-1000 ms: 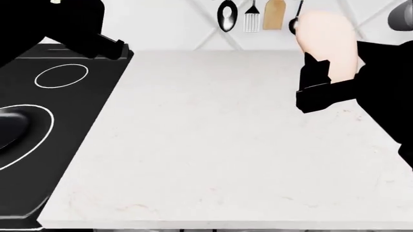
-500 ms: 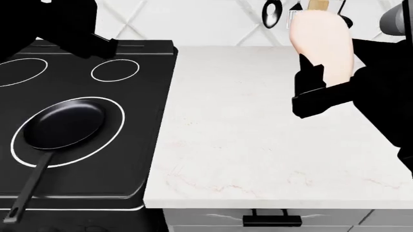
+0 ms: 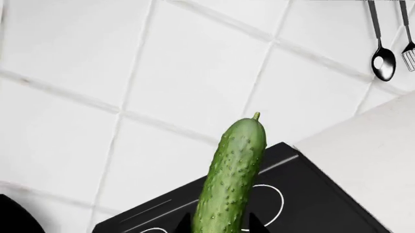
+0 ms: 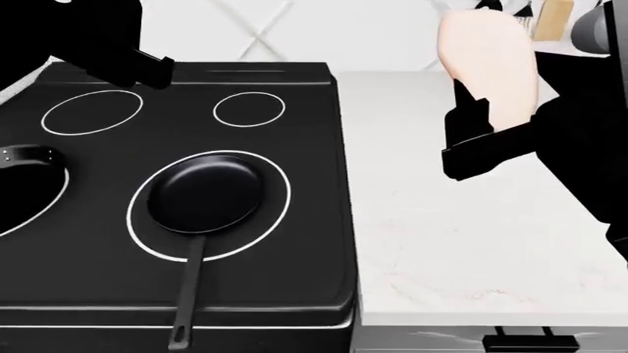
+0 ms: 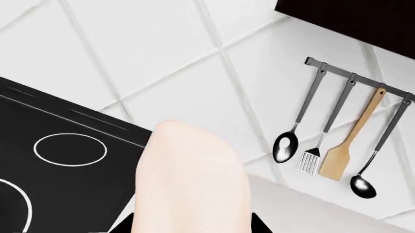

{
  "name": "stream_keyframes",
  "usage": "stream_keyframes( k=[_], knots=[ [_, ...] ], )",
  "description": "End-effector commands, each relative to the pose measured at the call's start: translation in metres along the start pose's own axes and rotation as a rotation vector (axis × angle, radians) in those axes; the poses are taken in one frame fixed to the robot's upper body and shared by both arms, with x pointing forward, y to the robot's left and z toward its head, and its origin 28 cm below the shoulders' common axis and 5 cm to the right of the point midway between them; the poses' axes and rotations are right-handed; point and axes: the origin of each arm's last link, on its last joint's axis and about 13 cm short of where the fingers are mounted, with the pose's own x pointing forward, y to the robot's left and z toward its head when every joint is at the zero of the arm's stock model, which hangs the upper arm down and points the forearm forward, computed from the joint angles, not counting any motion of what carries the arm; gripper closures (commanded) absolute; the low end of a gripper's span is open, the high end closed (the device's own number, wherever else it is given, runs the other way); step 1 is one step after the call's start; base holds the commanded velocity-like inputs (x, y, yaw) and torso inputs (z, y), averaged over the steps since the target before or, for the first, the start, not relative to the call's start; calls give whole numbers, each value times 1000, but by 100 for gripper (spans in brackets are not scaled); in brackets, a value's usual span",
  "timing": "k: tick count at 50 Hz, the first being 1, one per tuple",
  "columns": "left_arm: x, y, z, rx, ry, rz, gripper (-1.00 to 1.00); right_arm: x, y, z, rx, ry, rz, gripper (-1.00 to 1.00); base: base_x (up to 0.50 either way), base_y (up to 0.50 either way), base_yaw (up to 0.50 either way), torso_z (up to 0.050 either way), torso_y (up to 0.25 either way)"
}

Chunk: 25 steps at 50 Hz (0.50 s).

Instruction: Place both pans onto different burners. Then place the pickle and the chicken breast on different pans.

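One black pan (image 4: 204, 193) sits inside a large white burner circle (image 4: 278, 209) on the stovetop, handle pointing toward me. A second pan (image 4: 22, 158) shows partly at the left edge, on another large burner circle (image 4: 54, 202). My left gripper (image 3: 220, 228) is shut on the green bumpy pickle (image 3: 232, 174), held upright; in the head view only its black arm (image 4: 88, 37) shows at the upper left. My right gripper (image 5: 191, 228) is shut on the pale chicken breast (image 5: 189, 179), also seen in the head view (image 4: 487, 62), held above the white counter to the right of the stove.
Two smaller white circles (image 4: 250, 109) (image 4: 91, 112) lie at the stove's back. A white marble counter (image 4: 471, 243) lies right of the stove. Utensils hang on a wall rail (image 5: 353, 141) over a tiled wall. A drawer handle (image 4: 530, 342) shows below the counter edge.
The head view has swung left: the stove and pan have slid to the right in the picture and a second pan has come into view at the left. Both grippers keep their loads.
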Motion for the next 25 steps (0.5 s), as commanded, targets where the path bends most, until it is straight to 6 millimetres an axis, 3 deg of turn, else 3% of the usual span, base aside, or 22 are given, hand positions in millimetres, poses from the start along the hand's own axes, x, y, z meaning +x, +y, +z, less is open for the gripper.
stream_keyframes(
  k=[1, 25],
  knots=[
    [0, 2, 2, -6, -7, 18, 100, 1, -3, 3, -36, -27, -25, 100, -2, 500, 0, 0, 0],
    [0, 1, 2, 0, -2, 17, 100, 0, -3, 3, -41, -32, -17, 100, -2, 500, 0, 0, 1]
  ],
)
